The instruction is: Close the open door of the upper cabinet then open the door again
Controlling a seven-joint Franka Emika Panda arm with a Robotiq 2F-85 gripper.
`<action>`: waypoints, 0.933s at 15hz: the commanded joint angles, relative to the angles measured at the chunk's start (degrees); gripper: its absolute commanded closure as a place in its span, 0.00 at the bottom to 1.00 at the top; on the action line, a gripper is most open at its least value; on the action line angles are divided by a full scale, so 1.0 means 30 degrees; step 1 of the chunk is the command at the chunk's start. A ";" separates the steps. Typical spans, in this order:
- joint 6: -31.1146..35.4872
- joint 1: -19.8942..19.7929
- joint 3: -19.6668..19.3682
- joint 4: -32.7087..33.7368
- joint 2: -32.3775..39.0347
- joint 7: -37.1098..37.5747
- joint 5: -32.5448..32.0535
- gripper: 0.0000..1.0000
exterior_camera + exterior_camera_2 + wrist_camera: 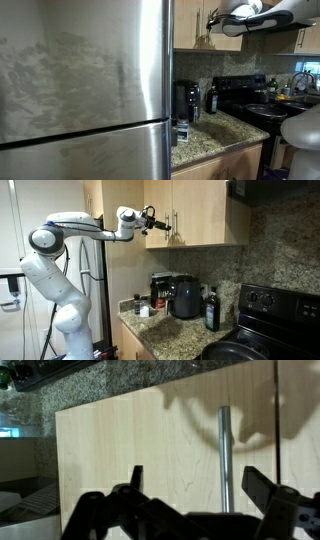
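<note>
Above the speckled granite worktop's back edge, we noted the smooth tan wood door, slim round silver handle; gripper jaws spread, empty, its body cropped.

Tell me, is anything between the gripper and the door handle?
Nothing visible is. In the wrist view the handle stands bare on the door, ahead of the gripper, whose jaws are open.
</note>
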 commanded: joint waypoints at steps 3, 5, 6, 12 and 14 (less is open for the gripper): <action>0.0025 0.2056 -0.1383 0.1620 0.1261 -0.2556 0.0940 0.00; 0.0389 0.1791 -0.1228 0.2158 0.1699 -0.2067 0.0364 0.00; 0.0515 0.1669 -0.1150 0.2412 0.1958 -0.1675 0.0143 0.00; 0.0069 0.2042 -0.1445 0.2593 0.2183 -0.1226 -0.0065 0.00; 0.0223 0.1984 -0.1490 0.3128 0.2633 -0.0995 0.0007 0.00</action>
